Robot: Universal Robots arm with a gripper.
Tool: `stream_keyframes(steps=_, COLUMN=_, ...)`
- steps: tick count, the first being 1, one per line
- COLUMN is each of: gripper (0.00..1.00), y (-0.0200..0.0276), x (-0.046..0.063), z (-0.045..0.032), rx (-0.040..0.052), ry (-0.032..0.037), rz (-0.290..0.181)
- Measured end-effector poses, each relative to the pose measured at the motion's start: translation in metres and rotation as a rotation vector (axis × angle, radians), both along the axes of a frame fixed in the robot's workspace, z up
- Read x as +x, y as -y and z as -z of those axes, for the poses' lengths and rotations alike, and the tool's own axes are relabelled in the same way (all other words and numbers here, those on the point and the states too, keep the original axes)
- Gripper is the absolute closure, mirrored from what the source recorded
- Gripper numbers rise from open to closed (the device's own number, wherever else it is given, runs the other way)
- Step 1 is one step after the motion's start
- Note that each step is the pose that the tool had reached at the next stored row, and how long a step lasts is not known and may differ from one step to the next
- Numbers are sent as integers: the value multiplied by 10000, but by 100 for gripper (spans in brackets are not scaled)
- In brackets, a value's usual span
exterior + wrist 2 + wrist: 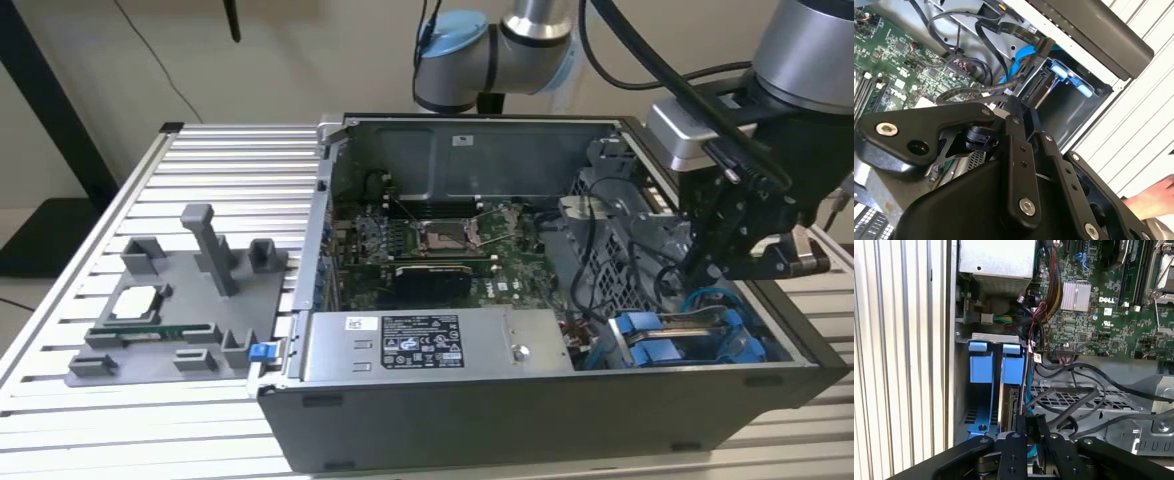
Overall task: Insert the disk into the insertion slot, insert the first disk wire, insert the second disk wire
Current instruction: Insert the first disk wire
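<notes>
In the exterior view the gripper [707, 268] hangs low inside the open computer case [534, 425] on the slatted worktop [200, 140], over the corner toward the exterior view's right where blue carriers stand. In the second wrist view a blue wire [1021, 62] and black wires [1014, 29] loop beside that corner. In the first wrist view the disk [1013, 371] appears seated on edge in the insertion slot [1004, 400], just beside an empty blue-fronted drive [981, 367] bay, with the gripper close against its near end. The gripper is closed. I judge the disk step done and a wire step in hand. That step calls for squaring a connector to the disk's port among crowding cables.
</notes>
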State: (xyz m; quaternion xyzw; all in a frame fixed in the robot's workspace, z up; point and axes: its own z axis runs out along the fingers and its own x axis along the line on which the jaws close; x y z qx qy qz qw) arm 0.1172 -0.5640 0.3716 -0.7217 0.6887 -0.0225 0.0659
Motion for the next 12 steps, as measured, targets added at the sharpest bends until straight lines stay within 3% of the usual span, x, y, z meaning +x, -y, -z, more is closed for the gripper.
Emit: stream_keyframes(steps=12, gripper=100, y=35, x=93, z=65, rx=-155, ry=-173, rz=1)
